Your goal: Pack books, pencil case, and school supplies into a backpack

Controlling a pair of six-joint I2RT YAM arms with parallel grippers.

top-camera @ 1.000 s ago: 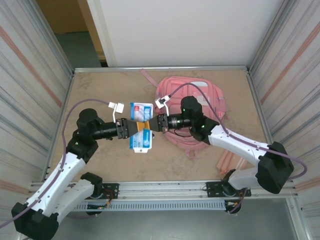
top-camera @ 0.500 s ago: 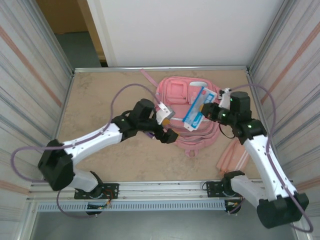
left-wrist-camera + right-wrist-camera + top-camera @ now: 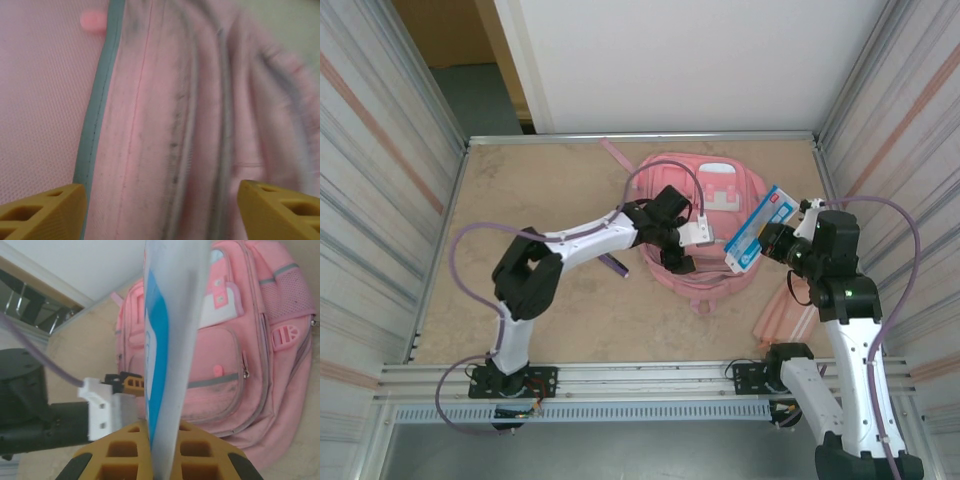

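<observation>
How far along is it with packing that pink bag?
Done: nothing I can confirm. In hand: the right gripper clamps the pencil case beside the backpack, while the open left gripper hovers over its front. Left: the pink ribbed book and a purple pen lie on the table.

White-and-black arms (image 3: 588, 236), purple cables (image 3: 485, 227), mustard-yellow latticed tool fingers (image 3: 45, 210)

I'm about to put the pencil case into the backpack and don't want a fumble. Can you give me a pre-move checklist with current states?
1. Right gripper grip on the pencil case: ok, clamped between its fingers.
2. Left gripper free: ok, open over the backpack, holding nothing.
3. Backpack mouth open: cannot tell; the front pocket zips look closed.
4. Pencil case apart from left gripper: ok.
</observation>
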